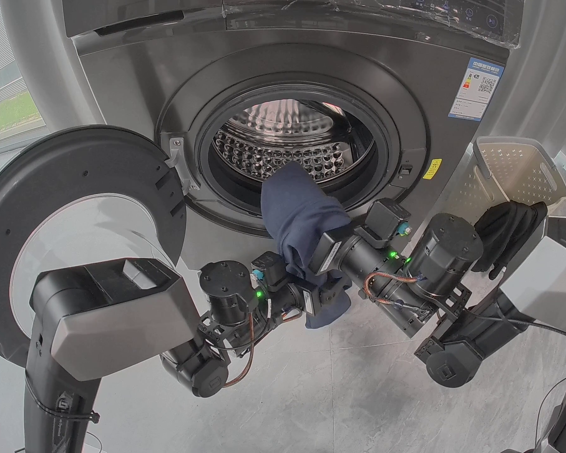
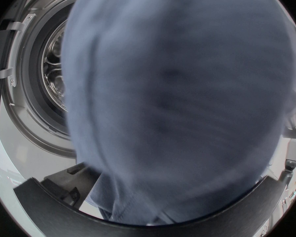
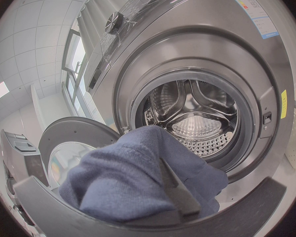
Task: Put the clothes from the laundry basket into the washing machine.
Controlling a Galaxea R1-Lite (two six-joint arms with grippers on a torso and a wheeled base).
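- Two arms meet low in front of the grey front-loading washing machine (image 1: pixel 295 64), whose round door (image 1: pixel 75 177) stands swung open on the robot's left.
- One navy blue cloth garment (image 1: pixel 299 215) is draped over both grippers; its top reaches the lower rim of the steel drum (image 1: pixel 277 139) opening, while its tail hangs toward the floor.
- Right gripper (image 3: pixel 174 181) is clamped on the navy blue cloth garment, with one grey finger (image 3: pixel 179 190) lying across the bunched fabric.
- Left gripper (image 1: pixel 313 298) sits just below, wrapped in the same fabric; it is wide open.
- One white perforated plastic laundry basket (image 1: pixel 516 171) leans beside the machine on the right, with a black garment (image 1: pixel 509 228) hanging over its edge.
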